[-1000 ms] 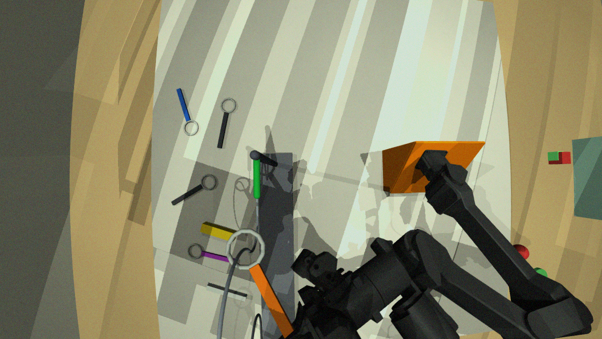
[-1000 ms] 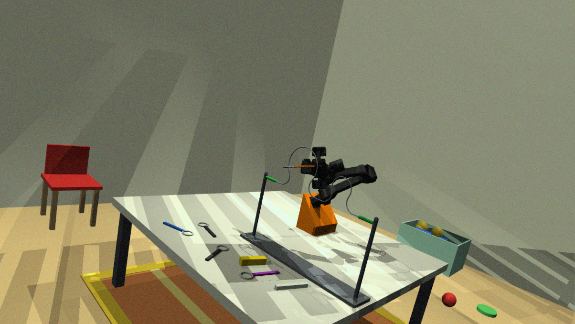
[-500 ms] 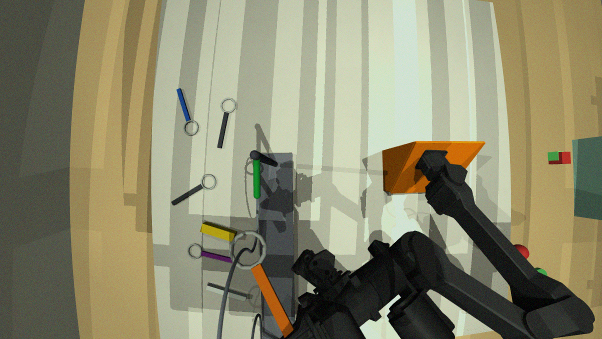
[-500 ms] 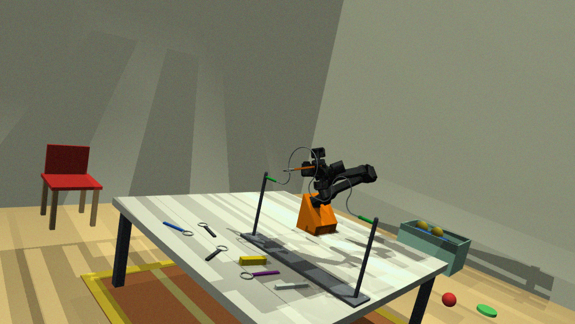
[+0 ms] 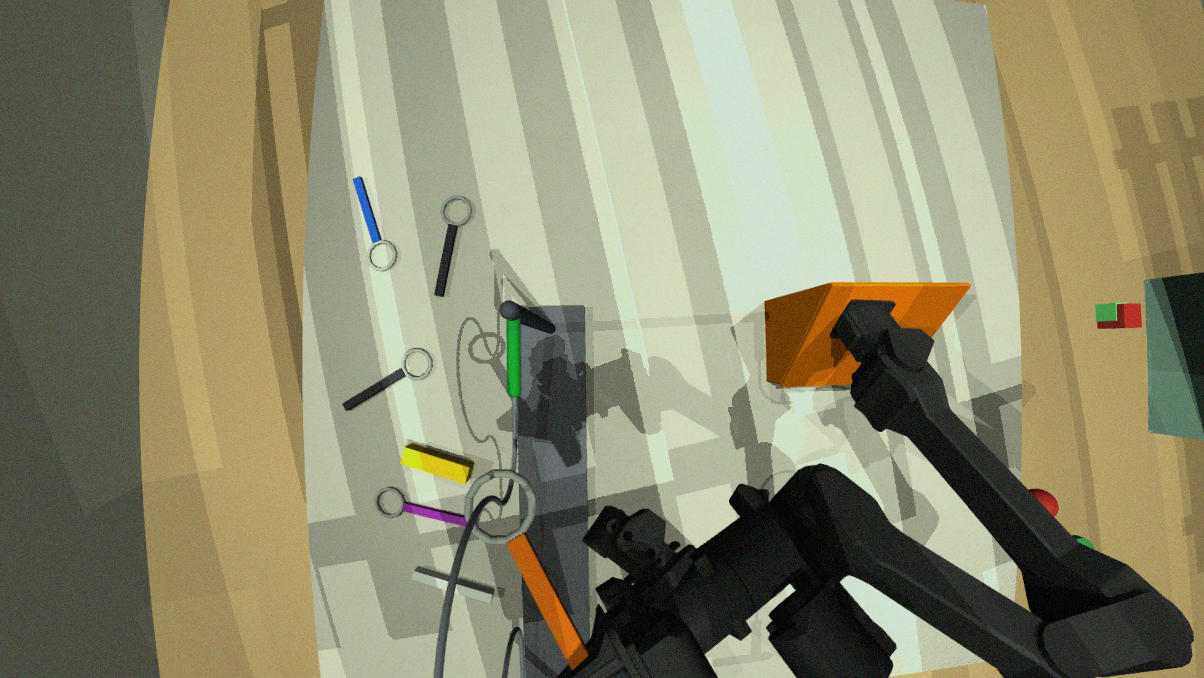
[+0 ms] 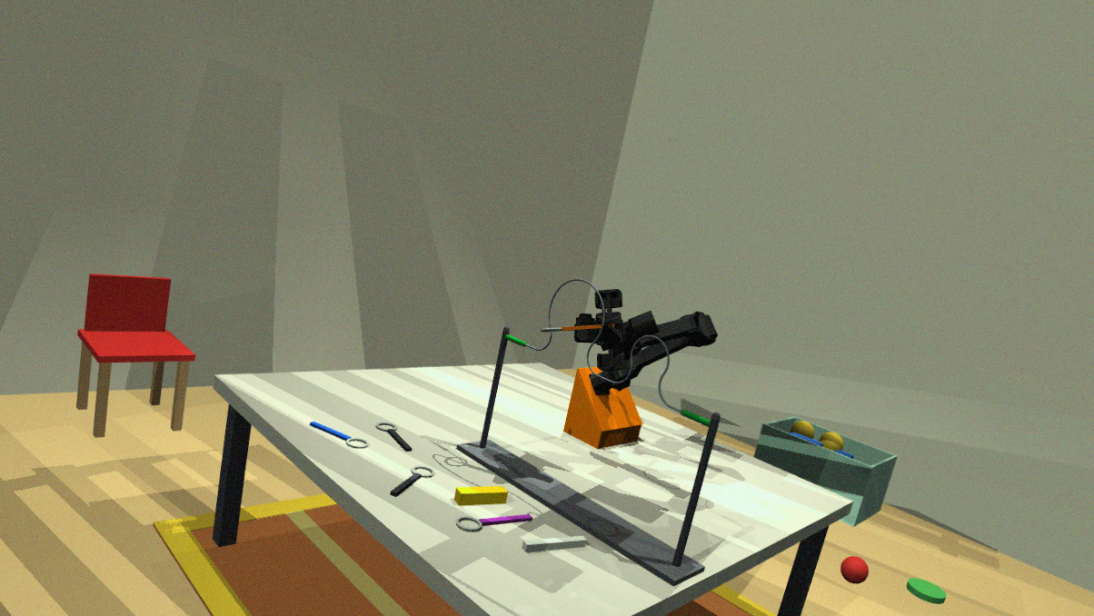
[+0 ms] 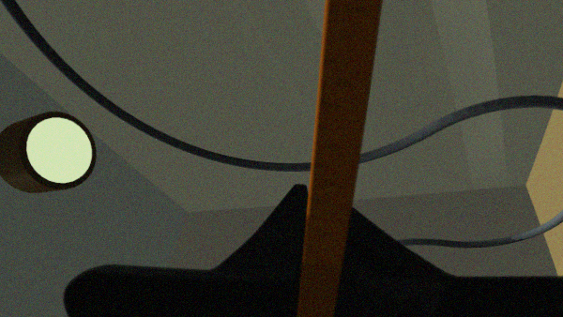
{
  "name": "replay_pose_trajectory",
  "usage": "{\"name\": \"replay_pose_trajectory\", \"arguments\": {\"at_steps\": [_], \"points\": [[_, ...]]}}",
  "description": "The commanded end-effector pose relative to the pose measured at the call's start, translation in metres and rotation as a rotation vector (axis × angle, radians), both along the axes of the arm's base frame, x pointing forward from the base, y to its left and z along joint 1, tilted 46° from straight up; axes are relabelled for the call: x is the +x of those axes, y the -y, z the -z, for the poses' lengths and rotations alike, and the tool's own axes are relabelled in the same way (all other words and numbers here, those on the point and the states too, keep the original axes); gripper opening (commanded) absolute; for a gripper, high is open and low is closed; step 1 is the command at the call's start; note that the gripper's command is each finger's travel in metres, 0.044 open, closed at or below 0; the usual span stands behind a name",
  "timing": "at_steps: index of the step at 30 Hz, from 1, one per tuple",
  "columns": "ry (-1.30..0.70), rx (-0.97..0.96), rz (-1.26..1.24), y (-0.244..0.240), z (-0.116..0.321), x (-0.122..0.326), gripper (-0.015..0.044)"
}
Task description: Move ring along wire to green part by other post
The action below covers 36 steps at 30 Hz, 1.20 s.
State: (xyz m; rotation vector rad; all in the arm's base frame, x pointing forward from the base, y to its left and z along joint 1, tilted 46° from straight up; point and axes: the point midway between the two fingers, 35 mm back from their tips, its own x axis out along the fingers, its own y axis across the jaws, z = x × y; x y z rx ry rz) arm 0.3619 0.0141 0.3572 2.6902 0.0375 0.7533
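My gripper [image 5: 583, 658] [image 6: 586, 328] [image 7: 308, 196] is shut on the orange handle [image 5: 545, 599] [image 6: 575, 328] [image 7: 344, 103]. The ring [image 5: 530, 505] [image 6: 544, 330] is held nearly level in the air, around the rising grey wire [image 5: 446, 602] [image 6: 576, 280] [image 7: 263, 165] just beyond the far green part [image 5: 513, 357] [image 6: 515, 340]. The wire passes up through it; small gaps are hard to judge. The far post [image 6: 495, 390] stands beside that green part. The other green part [image 6: 696, 417] meets the near post [image 6: 696, 490]; the top view does not show it. The wrist view does not show the ring.
The wire makes a high loop, then dips and rises close by my gripper. The dark base plate [image 6: 581, 511] joins the posts. On the table lie a yellow block [image 5: 436, 463] [image 6: 481, 495], a pale bar [image 6: 554, 543], and blue, black and purple ring tools.
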Motion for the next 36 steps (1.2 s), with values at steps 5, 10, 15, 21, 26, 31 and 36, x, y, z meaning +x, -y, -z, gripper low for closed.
{"name": "replay_pose_trajectory", "arguments": {"at_steps": [5,10,15,21,26,31,36], "points": [[0.004,-0.122,0.005,-0.019,0.011,-0.001,-0.0150],[0.011,-0.231,0.006,-0.033,0.020,-0.002,-0.0150],[0.017,-0.348,0.007,-0.048,0.032,-0.002,-0.0150],[0.025,-0.494,0.008,-0.063,0.049,-0.003,-0.0150],[0.031,-0.618,0.010,-0.074,0.064,-0.003,-0.0150],[-0.005,-0.721,0.053,-0.084,0.077,0.003,-0.0150],[-0.014,-0.849,0.075,-0.093,0.095,0.006,-0.0150]]}}
